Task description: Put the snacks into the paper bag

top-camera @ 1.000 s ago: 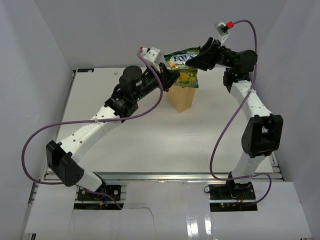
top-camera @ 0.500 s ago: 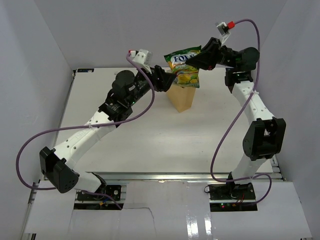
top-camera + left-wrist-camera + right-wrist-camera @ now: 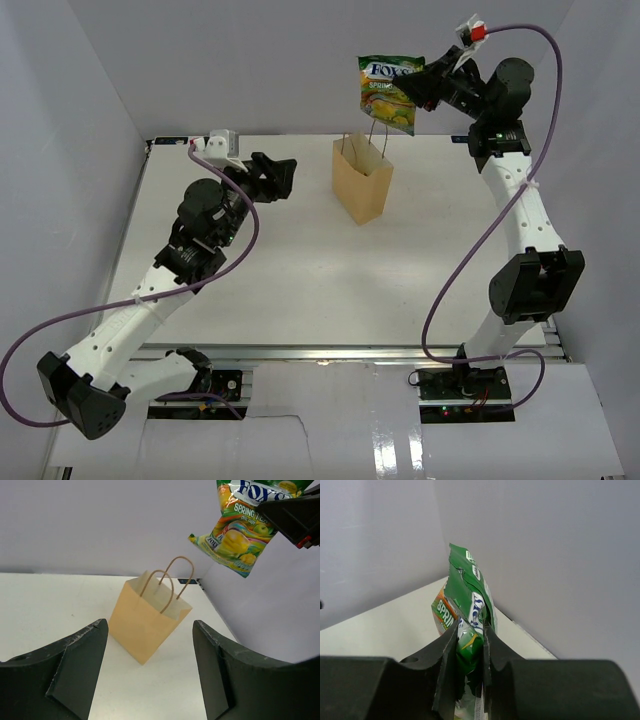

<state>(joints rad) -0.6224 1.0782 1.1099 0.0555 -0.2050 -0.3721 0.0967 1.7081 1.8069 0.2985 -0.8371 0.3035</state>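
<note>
A small tan kraft paper bag (image 3: 362, 190) with 2 thin twisted loop handles stands upright on the white worktop (image 3: 300, 280), at the far middle of the scene. Its mouth is open upward and both handles stand up above the rim.

A shiny green-and-yellow snack packet (image 3: 388, 80), with dark blue "FOX'S" lettering on a white patch and fruit pictures below it, is up in the air above the bag. In the top view its lower edge hangs over the tops of the handles, slightly to their right. The left wrist view shows it clear of them, higher and to the right, touching neither the handles nor the bag.

The right fingers (image 3: 447, 655) are clenched on this packet. The right wrist view shows both black fingers pressed against its crumpled green foil from either side, and the packet sticks out beyond their tips. In the top view the grip is at the packet's right edge, and the packet hangs tilted with its printed face toward the near side.

The left fingers (image 3: 80, 665) are spread wide and hold nothing. They sit left of the bag, well apart from it, pointing toward it so that the bag shows between them in the left wrist view.
</note>
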